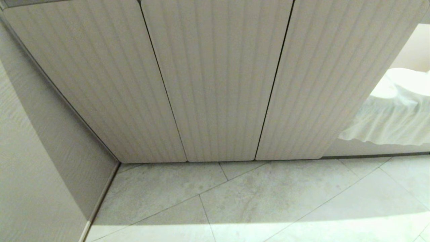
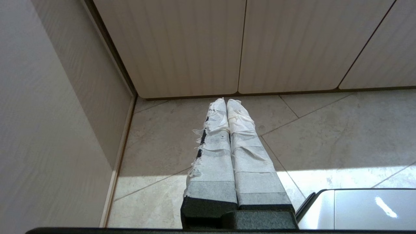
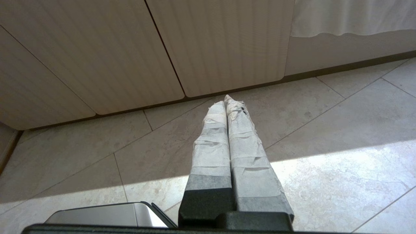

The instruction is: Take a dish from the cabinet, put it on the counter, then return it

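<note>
The cabinet [image 1: 215, 77] fills the head view: low, beige, with three vertically ribbed, round-cornered doors, all closed. It also shows in the left wrist view [image 2: 182, 45] and the right wrist view [image 3: 224, 42]. The dish is hidden and the counter is out of view. My left gripper [image 2: 226, 101] hangs low over the tiled floor, short of the doors, its tape-wrapped fingers pressed together with nothing between them. My right gripper [image 3: 225, 100] hangs the same way before the doors, shut and empty. Neither arm appears in the head view.
A beige side wall [image 1: 40, 151] meets the cabinet at the left. Pale floor tiles [image 1: 268, 198] run in front, partly sunlit. A white draped cloth [image 1: 393, 114] lies beyond the cabinet's right end. A grey corner of my base [image 2: 357, 208] shows beside each gripper.
</note>
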`<state>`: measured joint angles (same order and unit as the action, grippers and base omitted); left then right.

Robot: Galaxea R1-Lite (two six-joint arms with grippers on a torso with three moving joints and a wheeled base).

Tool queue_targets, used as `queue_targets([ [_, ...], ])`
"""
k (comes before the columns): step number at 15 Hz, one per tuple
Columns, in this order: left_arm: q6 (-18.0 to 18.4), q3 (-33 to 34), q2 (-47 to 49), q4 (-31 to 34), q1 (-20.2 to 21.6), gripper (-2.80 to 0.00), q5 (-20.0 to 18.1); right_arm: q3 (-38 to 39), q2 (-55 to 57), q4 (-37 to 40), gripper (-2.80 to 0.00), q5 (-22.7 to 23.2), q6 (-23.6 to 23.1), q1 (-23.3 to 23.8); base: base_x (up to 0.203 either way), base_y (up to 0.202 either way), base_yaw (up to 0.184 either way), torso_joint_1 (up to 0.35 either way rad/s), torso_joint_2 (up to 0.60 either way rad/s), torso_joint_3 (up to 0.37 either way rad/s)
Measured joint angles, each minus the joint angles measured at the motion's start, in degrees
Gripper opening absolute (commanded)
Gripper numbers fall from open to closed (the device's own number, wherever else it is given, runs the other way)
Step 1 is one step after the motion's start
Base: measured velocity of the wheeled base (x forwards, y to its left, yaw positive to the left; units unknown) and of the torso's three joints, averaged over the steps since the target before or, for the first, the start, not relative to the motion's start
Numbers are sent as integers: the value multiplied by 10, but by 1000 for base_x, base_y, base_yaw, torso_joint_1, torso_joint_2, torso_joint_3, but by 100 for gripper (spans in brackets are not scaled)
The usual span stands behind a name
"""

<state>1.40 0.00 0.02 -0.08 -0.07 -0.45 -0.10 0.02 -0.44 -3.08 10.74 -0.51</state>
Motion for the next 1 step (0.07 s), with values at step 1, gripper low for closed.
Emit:
queue_targets([
  [1, 0, 0, 0, 0, 0, -280, 0, 0, 0, 0, -280, 0, 0, 0, 0, 0, 0, 0, 0, 0],
])
